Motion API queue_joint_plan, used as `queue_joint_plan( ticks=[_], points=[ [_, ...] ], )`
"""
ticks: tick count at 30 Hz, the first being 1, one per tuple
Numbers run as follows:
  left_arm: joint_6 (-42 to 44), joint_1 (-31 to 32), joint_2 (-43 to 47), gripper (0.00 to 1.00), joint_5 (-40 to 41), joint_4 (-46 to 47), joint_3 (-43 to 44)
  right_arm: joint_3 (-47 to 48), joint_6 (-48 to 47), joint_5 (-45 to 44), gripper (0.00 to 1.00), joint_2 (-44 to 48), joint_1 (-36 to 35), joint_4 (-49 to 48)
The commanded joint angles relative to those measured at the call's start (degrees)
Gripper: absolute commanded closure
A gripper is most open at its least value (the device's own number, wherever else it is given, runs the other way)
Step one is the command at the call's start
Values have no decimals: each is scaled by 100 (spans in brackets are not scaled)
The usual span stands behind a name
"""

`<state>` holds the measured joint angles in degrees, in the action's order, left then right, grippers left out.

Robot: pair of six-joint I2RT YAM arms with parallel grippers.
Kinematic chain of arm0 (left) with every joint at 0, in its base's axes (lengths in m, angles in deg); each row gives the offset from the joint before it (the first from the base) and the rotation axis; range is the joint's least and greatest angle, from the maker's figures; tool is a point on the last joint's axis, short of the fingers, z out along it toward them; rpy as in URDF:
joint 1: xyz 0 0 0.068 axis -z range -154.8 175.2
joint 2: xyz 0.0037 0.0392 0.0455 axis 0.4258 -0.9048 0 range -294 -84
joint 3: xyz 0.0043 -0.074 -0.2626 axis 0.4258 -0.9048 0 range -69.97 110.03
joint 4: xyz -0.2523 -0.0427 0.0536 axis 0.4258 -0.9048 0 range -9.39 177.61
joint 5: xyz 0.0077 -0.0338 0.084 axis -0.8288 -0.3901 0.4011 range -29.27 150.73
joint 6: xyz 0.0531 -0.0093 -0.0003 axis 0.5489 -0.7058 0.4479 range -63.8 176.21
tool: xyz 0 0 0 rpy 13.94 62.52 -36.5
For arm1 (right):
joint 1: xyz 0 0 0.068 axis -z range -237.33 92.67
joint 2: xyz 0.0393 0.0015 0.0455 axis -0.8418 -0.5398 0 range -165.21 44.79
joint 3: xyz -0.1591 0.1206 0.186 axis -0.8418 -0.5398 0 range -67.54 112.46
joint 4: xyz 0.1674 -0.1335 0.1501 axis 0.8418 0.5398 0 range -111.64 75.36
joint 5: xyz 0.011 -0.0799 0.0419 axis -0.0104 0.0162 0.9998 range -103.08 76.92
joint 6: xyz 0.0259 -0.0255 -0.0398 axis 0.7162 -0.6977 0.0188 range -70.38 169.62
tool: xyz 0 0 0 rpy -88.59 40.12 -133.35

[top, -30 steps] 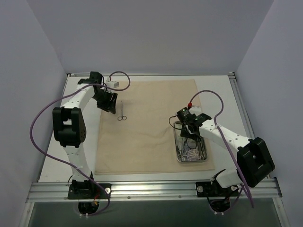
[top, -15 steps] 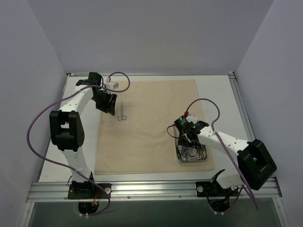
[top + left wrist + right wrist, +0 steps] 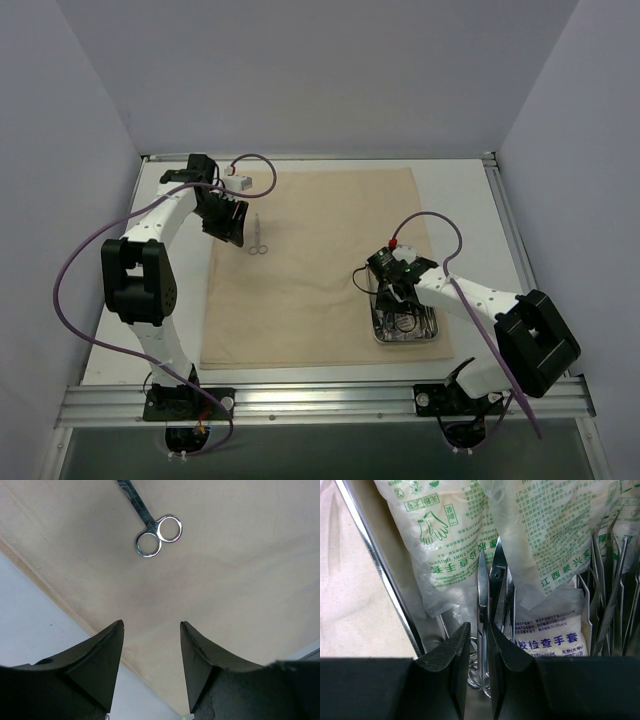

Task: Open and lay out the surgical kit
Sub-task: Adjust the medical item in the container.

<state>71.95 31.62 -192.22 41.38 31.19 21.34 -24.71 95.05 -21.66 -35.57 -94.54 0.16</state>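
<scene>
The surgical kit's beige cloth [image 3: 320,260] lies spread flat, with the steel tray [image 3: 378,336] on its near right corner. My right gripper [image 3: 397,296] is down in the tray. In the right wrist view its fingers [image 3: 479,627] are slightly open round the shank of thin steel scissors [image 3: 484,587], which lie among pale glove packets [image 3: 435,540] and more steel tools [image 3: 610,580]. A ring-handled clamp [image 3: 258,241] lies alone on the cloth at the far left. My left gripper [image 3: 228,224] hovers open just left of that clamp [image 3: 152,527], over the cloth's left edge, jaws [image 3: 151,627] empty.
The tray's left wall [image 3: 380,565] runs close beside my right fingers. White tabletop [image 3: 30,615] shows past the cloth's left edge. A purple cable [image 3: 430,215] loops above the right arm. Grey walls enclose the table on three sides.
My right gripper has moved toward the near side, down into the tray, and stayed slightly open round the scissors. The left gripper has barely shifted.
</scene>
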Motion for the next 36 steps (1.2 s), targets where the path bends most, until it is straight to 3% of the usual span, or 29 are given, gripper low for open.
queue_joint_plan(
  ticks=[1,13,23,36],
  points=[
    [104,18,170,42,-112,-27,27,-152,62,40,84,-129,-6,-9],
    [121,26,109,42,-139,-27,27,-328,-43,23,85,-419,12,-176],
    [130,26,109,42,-156,-44,36,-275,-139,6,99,-490,12,-141],
    [139,26,135,42,-183,-106,142,349,-122,-522,100,521,21,764]
  ],
)
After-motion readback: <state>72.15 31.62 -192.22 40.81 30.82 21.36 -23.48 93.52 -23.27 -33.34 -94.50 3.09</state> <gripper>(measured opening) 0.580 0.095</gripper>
